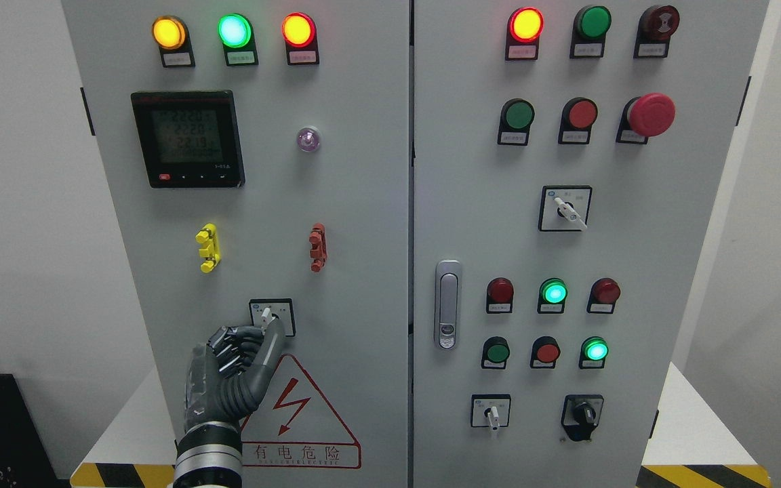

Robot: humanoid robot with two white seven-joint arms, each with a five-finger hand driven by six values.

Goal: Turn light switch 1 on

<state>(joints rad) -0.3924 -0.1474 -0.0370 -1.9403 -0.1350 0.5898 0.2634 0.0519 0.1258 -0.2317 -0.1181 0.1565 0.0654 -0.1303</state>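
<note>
The left hand (234, 369) reaches up the grey cabinet door (363, 203), its fingers (270, 339) curled, with the thumb and a fingertip pressed at the small white lever of the rotary switch (270, 316), which sits in a black-framed plate right at the fingertips; whether they truly pinch the lever or only touch it I cannot tell. The main risk, as I judge it, is slip: the lever is short and smooth, and if the hold is only a light contact on one side, a twist of the wrist could roll the fingers off it and leave the switch unturned. A turn the wrong way, or a push against the plate instead of around the lever's axis, would likewise do nothing useful. Nothing blocks the approach. Just below the fingers is the red triangular warning label (299, 413), flat on the door. Above them, well apart, are a yellow clip (208, 247) and a red clip (318, 247), and higher still the digital meter (187, 139) and three lit lamps (234, 30). Far to the right of the fingers, on the other door, stands the door handle (447, 305) and further switches and buttons, out of reach of any slip. The right hand does not show.
</note>
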